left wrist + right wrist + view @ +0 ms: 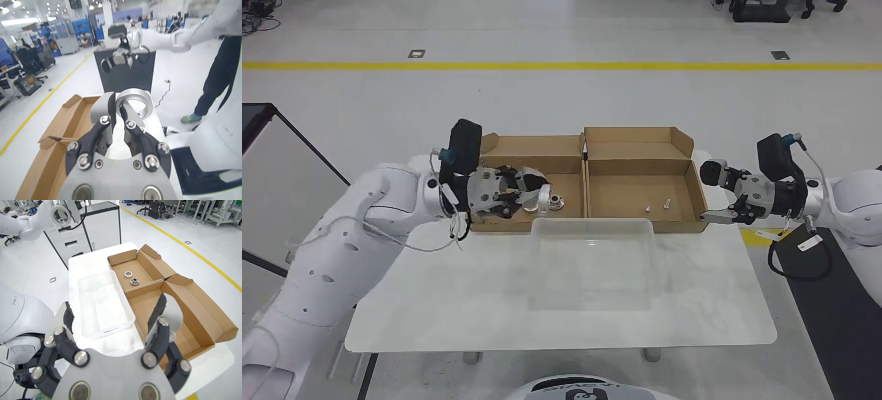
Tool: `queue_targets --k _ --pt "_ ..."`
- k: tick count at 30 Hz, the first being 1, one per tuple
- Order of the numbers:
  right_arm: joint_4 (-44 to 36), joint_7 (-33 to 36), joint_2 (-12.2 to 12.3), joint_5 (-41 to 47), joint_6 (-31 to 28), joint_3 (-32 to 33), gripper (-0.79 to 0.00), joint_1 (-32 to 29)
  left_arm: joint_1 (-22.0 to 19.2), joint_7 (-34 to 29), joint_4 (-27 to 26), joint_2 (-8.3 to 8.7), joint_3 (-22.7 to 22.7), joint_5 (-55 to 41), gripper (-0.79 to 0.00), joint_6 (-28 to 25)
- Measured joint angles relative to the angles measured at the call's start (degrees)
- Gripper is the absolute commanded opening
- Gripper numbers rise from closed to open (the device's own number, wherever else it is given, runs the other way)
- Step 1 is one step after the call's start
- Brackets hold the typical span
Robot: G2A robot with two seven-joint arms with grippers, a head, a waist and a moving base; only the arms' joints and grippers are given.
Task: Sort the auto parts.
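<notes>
- Above the left cardboard box (pixel 527 148), the left claw (pixel 117 106) is clamping the metal ring (pixel 140 94) by its wall.
- The metal ring is standing on edge, bore facing the right claw (pixel 115 302); smooth, silvery.
- The right claw is hanging spread apart.

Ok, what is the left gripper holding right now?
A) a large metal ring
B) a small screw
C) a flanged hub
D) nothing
A: the left gripper is shut on a large metal ring, one finger inside it and one outside.
</notes>
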Motion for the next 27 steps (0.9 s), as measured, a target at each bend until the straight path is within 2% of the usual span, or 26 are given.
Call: queue_targets --k 7,19,27 --pt "0.0 0.0 0.0 0.0 0.0 0.0 0.0 0.0 -0.5 13.7 -1.3 1.31 3.3 3.7 -0.785 0.0" --pt "0.0 0.0 0.0 0.0 0.0 0.0 0.0 0.0 0.0 14.1 -1.8 1.31 3.5 3.9 -0.785 0.4" --pt "0.0 0.0 0.0 0.0 0.0 0.0 0.0 0.0 4.2 23.4 -6.0 0.97 2.6 2.2 -0.785 0.0"
